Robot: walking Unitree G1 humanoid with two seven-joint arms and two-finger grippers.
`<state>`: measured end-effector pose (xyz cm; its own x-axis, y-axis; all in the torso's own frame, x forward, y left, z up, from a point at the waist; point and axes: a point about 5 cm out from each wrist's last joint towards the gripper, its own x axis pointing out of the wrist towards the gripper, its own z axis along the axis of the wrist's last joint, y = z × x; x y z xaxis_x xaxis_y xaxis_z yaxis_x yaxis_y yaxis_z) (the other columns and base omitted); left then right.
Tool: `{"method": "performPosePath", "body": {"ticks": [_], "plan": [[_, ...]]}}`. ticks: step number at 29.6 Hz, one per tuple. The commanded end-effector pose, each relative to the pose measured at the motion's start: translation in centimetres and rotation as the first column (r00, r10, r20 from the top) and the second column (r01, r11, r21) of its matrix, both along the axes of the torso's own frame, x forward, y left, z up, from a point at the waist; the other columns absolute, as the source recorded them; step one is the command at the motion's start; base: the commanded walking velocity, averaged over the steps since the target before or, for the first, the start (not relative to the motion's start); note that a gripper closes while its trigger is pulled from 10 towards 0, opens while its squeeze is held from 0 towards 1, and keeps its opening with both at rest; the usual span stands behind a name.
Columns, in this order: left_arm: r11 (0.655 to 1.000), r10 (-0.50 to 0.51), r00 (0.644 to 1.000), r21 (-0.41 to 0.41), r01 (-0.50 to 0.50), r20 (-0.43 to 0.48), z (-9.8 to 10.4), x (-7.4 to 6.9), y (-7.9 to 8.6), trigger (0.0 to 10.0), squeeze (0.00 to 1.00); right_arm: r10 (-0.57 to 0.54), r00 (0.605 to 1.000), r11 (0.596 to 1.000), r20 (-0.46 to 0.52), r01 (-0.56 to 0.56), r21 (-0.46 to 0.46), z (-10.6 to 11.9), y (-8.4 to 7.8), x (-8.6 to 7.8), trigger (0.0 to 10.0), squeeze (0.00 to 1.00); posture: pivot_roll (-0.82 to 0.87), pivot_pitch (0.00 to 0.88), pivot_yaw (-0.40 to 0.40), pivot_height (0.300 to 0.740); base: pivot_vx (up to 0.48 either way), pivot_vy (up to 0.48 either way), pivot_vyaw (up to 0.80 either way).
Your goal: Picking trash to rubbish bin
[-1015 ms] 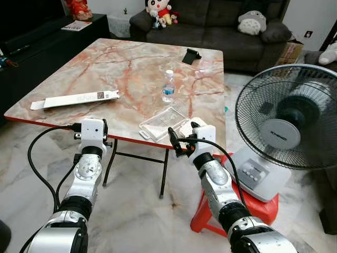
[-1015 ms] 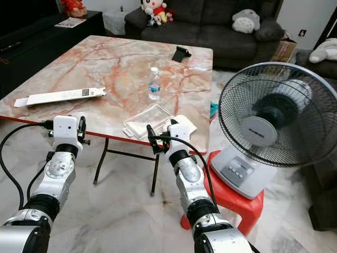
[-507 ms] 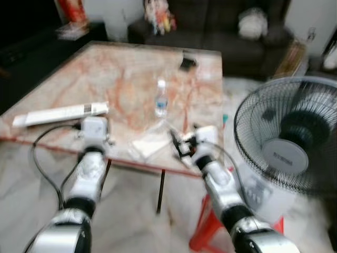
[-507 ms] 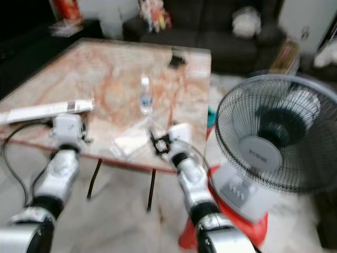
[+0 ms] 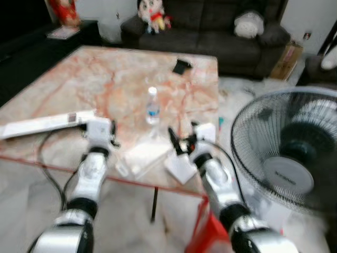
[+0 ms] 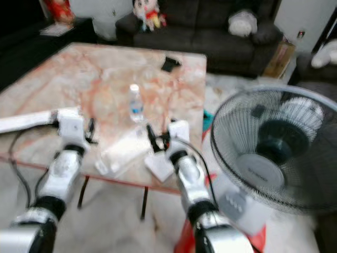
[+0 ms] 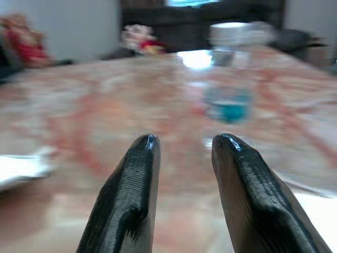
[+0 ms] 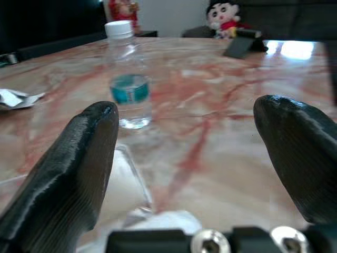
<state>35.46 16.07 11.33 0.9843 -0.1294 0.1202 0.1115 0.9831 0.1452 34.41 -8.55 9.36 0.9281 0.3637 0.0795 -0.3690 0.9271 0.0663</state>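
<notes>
Over the table [image 5: 63, 89], right tool [image 8: 189, 142] spread wide, bottle [image 8: 128, 84] beyond

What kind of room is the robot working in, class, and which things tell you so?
Most likely a home living room: a dark sofa with soft toys stands behind a marble-look table, and a fan stands to the right.

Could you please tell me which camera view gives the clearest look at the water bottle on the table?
The right wrist view: the water bottle stands upright, fairly sharp, its white cap and blue label plain. In the left wrist view it is a blur beyond the left end effector. In the head views it is small and slightly blurred, mid-table.
</notes>
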Motion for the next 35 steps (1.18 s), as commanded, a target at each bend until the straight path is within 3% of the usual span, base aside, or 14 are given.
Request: {"method": "performPosePath", "body": {"ticks": [1,3,4,7,9,10,11,22,23,35], "plan": [[1.0,-0.028,1.0,0.004,0.028,-0.002,0.4,0.1,0.3,10.0,0.0,0.022,1.0,1.0,0.006,-0.022,0.008,0.4,0.8,0.1,10.0,0.0,0.05,0.0,-0.03,0.74,0.0,0.0,0.0],[0.997,-0.081,0.996,-0.012,0.081,-0.02,0.2,0.0,-0.2,10.0,0.0,0.019,1.0,1.0,0.005,-0.019,0.009,0.4,0.8,0.1,10.0,0.0,0.05,0.0,-0.029,0.74,0.0,0.0,0.0],[0.985,-0.173,0.984,-0.031,0.172,-0.047,-0.1,-0.2,-1.1,10.0,0.0,0.017,1.0,1.0,0.004,-0.017,0.008,0.3,0.7,0.1,10.0,0.0,0.05,0.0,-0.029,0.74,0.0,0.0,0.0],[0.96,-0.279,0.957,-0.055,0.275,-0.08,-0.4,-0.6,-2.1,10.0,0.0,0.013,1.0,1.0,0.0,-0.013,0.007,0.2,0.6,0.1,10.0,0.0,0.05,0.002,-0.029,0.74,0.0,0.0,0.0],[0.928,-0.372,0.921,-0.085,0.364,-0.12,-0.8,-1.0,-2.9,10.0,0.0,0.014,1.0,1.0,-0.004,-0.014,0.007,0.1,0.7,0.0,10.0,0.0,0.05,0.003,-0.029,0.74,0.0,0.0,0.0],[0.928,-0.372,0.921,-0.085,0.364,-0.12,-0.8,-1.0,-2.9,10.0,0.0,0.014,1.0,1.0,-0.004,-0.014,0.007,0.1,0.7,0.0,10.0,0.0,0.05,0.003,-0.029,0.74,0.0,0.0,0.0],[0.919,-0.392,0.912,-0.106,0.381,-0.123,-0.9,-1.1,-3.1,10.0,1.0,0.016,1.0,1.0,-0.005,-0.015,0.007,0.1,0.8,0.0,10.0,0.0,0.05,0.003,-0.027,0.74,0.0,0.0,0.0],[0.918,-0.39,0.901,-0.154,0.365,-0.19,-1.7,-1.2,-3.1,10.0,1.0,0.028,1.0,1.0,-0.012,-0.028,-0.012,-0.2,1.1,-0.2,10.0,0.0,0.05,0.003,-0.023,0.74,0.0,0.0,0.0],[0.917,-0.393,0.897,-0.165,0.364,-0.204,-1.8,-1.2,-3.2,10.0,0.0,0.029,0.999,1.0,-0.014,-0.029,-0.013,-0.3,1.1,-0.3,10.0,0.0,0.05,0.006,-0.023,0.74,0.0,0.0,0.0],[0.911,-0.397,0.886,-0.22,0.349,-0.241,-2.4,-1.3,-3.4,10.0,0.0,0.039,0.999,0.999,-0.022,-0.039,-0.024,-0.5,1.4,-0.4,10.0,0.0,0.05,0.007,-0.025,0.74,0.0,0.0,0.0]]}}
